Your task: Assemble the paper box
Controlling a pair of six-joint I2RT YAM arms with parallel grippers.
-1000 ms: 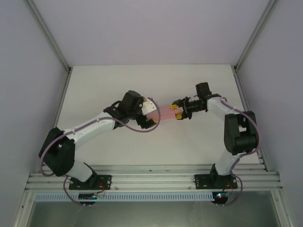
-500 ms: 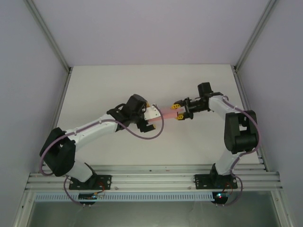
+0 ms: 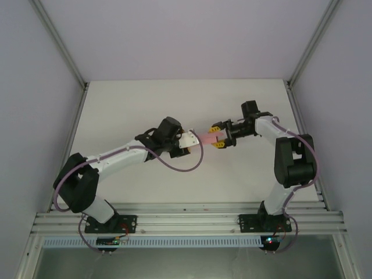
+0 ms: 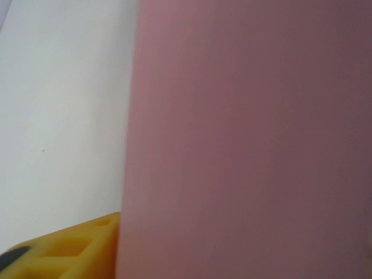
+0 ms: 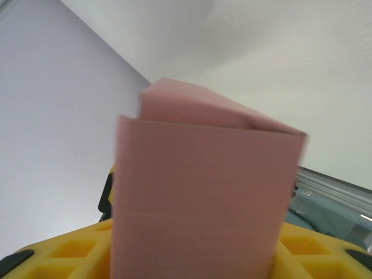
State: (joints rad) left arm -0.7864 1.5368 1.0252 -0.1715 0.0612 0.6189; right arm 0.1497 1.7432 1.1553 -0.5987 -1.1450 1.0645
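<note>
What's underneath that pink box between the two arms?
Bare white table shows around the paper box in the top view. The patch straight beneath it is hidden by the card itself, but the box hangs above the table.

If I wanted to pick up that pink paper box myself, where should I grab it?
Probably near one short end, coming in along its length and pressing the two flat opposite sides. The paper box is long and slim, stretched between the left tool and right tool. Its thin card is likely stiffest by the folded ends and softer mid-span.
</note>
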